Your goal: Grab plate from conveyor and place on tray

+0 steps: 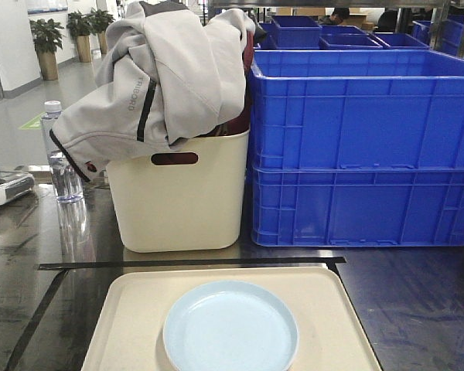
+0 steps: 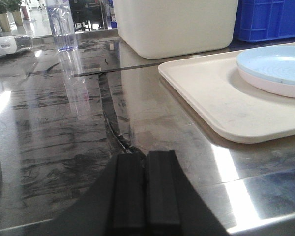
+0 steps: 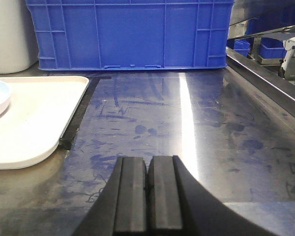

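Pale blue plate (image 1: 230,325) already sits on the tray (image 1: 131,309), ahead-right of the left jaws (image 2: 146,189), ahead-left of the right jaws (image 3: 148,191). Both jaws pressed together, holding nothing. Plate looks light, stiff, slick plastic; I'd pinch its raised rim

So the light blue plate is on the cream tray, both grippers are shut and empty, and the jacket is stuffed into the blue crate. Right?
Not quite: the jacket is in the cream tub, not the blue crate, as the front view shows. The rest holds: the light blue plate sits on the tray, and the left gripper and right gripper are shut and empty.
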Tool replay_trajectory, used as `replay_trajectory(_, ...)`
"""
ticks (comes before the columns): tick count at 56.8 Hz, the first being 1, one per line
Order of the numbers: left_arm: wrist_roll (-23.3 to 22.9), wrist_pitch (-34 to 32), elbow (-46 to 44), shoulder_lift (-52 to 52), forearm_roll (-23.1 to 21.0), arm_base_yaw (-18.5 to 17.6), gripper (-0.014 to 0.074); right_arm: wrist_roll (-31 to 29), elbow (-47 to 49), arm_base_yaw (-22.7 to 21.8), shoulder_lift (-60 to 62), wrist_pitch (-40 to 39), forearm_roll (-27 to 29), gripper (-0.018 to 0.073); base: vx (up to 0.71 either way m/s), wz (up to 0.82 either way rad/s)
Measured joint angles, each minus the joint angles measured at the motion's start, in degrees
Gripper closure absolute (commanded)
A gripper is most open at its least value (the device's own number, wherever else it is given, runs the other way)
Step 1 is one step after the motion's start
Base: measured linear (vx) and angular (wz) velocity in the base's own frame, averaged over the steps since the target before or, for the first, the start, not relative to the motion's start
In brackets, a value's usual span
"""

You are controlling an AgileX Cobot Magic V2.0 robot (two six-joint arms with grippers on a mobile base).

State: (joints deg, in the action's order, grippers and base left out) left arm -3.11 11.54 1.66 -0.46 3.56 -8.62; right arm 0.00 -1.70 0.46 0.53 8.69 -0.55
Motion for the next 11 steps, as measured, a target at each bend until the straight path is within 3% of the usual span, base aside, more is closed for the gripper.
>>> replay_trajectory(11,-0.05,0.0,0.0,0.0,0.0,0.0,0.0598,0.0,0.0,0.0,0.0,0.0,-0.11,0.0568,0.0,0.0)
